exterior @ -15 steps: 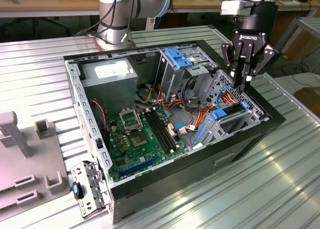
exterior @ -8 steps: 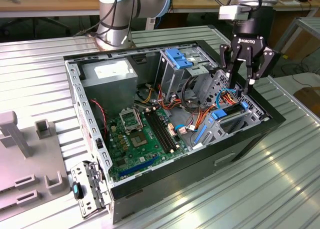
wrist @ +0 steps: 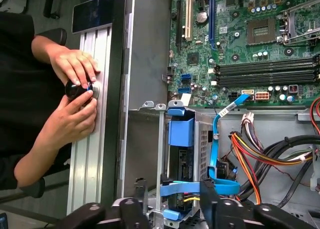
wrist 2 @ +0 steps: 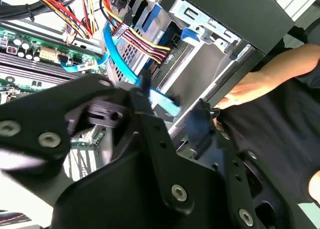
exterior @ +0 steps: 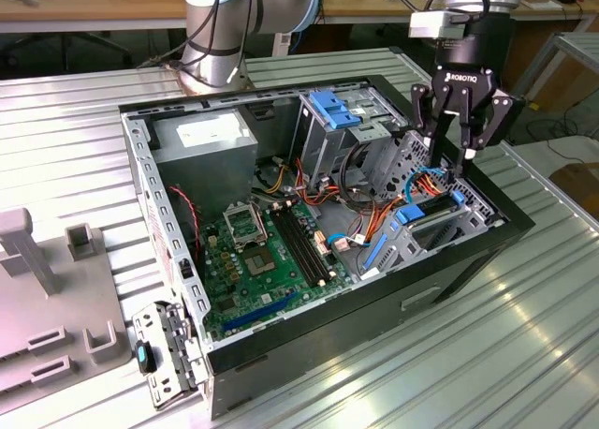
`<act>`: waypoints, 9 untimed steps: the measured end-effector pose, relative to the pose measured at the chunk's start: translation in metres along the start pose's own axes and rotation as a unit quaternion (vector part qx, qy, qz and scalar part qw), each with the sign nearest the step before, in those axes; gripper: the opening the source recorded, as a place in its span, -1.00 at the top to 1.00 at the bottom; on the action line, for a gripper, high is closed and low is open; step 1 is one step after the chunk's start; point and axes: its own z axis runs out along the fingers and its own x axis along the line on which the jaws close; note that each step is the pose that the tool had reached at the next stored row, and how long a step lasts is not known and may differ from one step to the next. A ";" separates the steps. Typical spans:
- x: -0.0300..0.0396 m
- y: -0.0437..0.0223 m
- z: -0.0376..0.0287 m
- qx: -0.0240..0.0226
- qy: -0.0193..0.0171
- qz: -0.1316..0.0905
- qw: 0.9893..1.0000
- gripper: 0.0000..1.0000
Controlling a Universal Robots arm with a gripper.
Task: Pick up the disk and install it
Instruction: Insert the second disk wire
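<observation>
The disk (exterior: 432, 212) sits in the drive bay at the corner of the open computer case (exterior: 374, 303), on the exterior view's right, with a blue tab at each end. In the first wrist view the disk (wrist: 178, 171) lies in the silver bay below its blue tab (wrist: 181, 131). My gripper (exterior: 454, 155) hangs near it, open, one finger on each side of a blue cable beyond the disk's far end. Both wrist views show the gripper (wrist: 174, 191) (wrist 2: 172, 96) spread, with a thin blue cable (wrist: 197, 189) running across between the fingers.
Beside the bay are bundled red, yellow and orange wires (exterior: 370, 199), a silver cage with a paler blue bracket (exterior: 334, 109) and the motherboard (exterior: 257, 260). A person's hands (wrist: 75, 94) hold a dark round object on the table beside the case. A grey fixture (exterior: 56, 298) stands at the exterior view's left.
</observation>
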 end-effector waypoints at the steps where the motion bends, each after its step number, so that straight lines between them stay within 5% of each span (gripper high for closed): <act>1: 0.0000 0.0000 0.0000 0.000 0.000 0.000 1.000 0.03; 5: 0.0000 0.0000 0.0000 0.000 0.000 0.000 1.000 0.63; 9: 0.0000 -0.0001 0.0001 0.000 0.000 0.000 1.000 0.67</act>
